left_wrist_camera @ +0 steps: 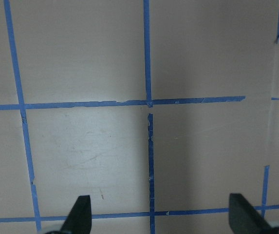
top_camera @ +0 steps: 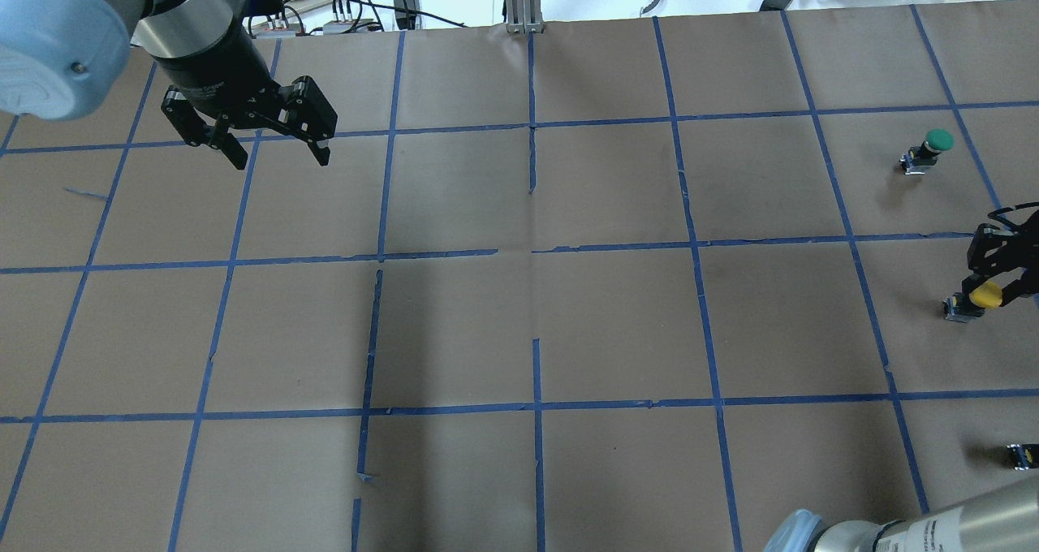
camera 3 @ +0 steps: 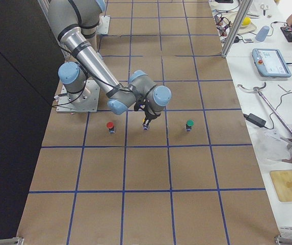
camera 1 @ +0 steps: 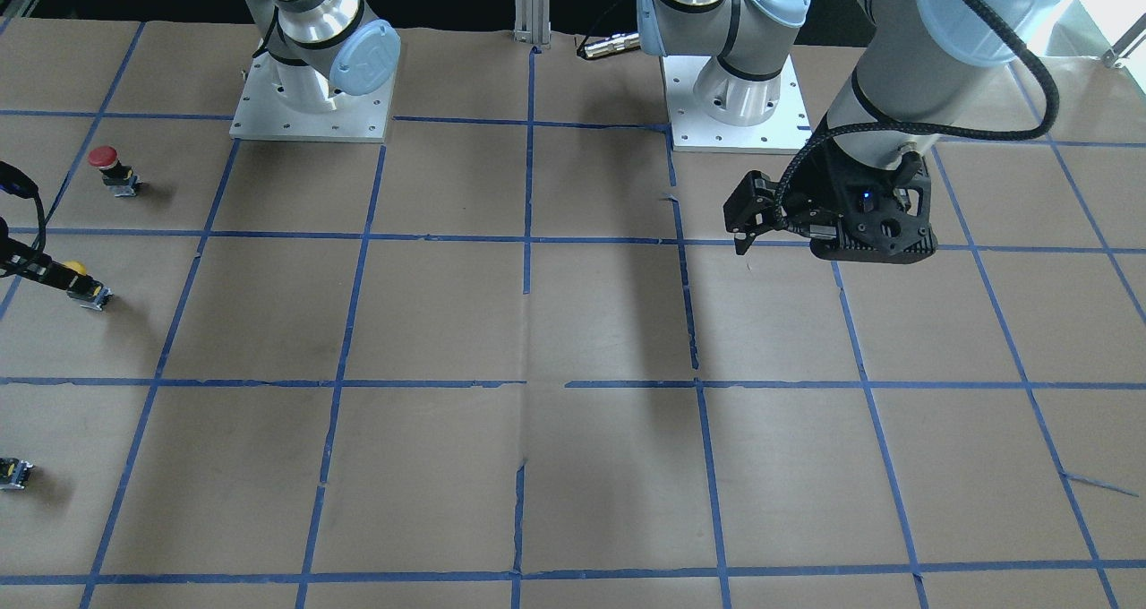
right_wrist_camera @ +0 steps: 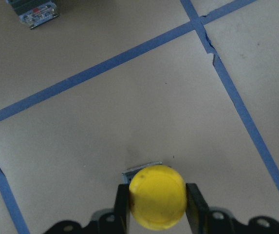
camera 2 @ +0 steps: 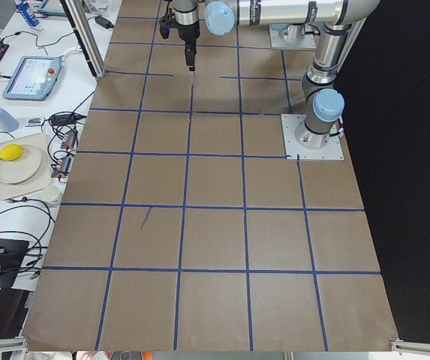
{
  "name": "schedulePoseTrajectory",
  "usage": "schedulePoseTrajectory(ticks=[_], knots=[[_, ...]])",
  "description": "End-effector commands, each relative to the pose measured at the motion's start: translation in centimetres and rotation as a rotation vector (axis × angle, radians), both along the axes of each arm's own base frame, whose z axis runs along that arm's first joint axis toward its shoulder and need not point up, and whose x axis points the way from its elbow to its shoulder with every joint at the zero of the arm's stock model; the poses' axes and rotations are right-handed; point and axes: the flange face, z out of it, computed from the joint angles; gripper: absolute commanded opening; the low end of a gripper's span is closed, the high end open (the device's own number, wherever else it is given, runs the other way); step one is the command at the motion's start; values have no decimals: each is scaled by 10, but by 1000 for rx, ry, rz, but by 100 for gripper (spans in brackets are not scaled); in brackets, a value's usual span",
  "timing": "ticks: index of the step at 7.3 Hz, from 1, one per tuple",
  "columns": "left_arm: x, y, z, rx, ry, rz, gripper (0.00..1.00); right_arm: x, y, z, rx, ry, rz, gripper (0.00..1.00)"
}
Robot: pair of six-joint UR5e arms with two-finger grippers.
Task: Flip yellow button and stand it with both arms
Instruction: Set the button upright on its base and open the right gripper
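Right gripper opening around yellow button cap, likely for flip. Left gripper spread, empty, well apart, presumably awaiting handover.

The yellow button showed little but its cap in the right wrist view. The cap hid the body beneath, save a sliver of metal base behind it. The right gripper was cut off by the overhead view's right edge, and the same edge clipped a small black-grey part. The left gripper showed only two fingertips at its wrist view's bottom edge. A boxy part was cut by the right wrist view's top edge, with too little showing to identify it.
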Motion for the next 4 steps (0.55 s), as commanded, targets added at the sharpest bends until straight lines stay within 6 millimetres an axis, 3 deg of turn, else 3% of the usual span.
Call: schedulePoseTrajectory(ticks=[1, 3, 4], knots=[[1, 1, -5, 5, 4, 3, 100, -4, -1, 6, -7, 19, -7, 100], [-2, -1, 2, -9, 32, 9, 100, -11, -18, 36, -39, 77, -105, 100], [-1, 0, 3, -11, 32, 11, 100, 7, -22, 71, -78, 110, -136, 100]])
